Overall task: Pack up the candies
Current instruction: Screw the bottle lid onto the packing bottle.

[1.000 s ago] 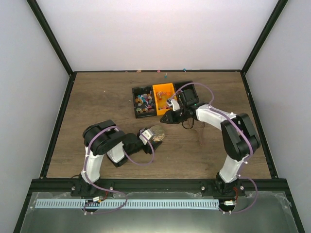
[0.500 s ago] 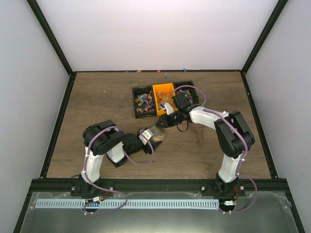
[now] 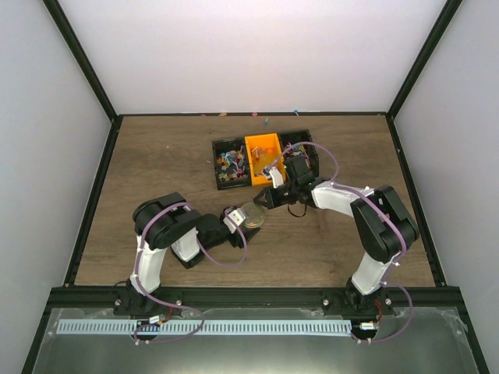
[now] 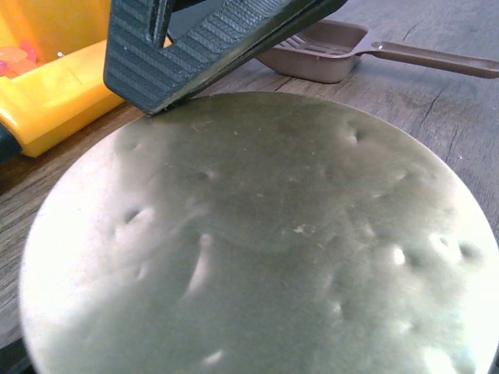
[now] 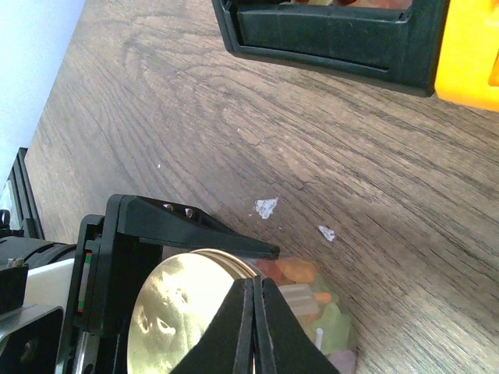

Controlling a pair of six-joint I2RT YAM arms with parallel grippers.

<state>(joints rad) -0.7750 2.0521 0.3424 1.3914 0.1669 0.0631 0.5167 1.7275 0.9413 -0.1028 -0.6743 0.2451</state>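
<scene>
Right pincer point(image 5: 255, 290), closed, tips on gold lid point(image 5: 183, 308); candies point(image 5: 286, 271) just beside.

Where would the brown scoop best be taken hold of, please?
Probably by the scoop's long thin handle, coming from above and pinching across its width. The scoop lies flat on the table, and the handle juts straight out from it, free of other things and narrow enough to pinch.

Bright even light, glare on the round lid point(image 4: 257, 234) (edges soft)
</scene>
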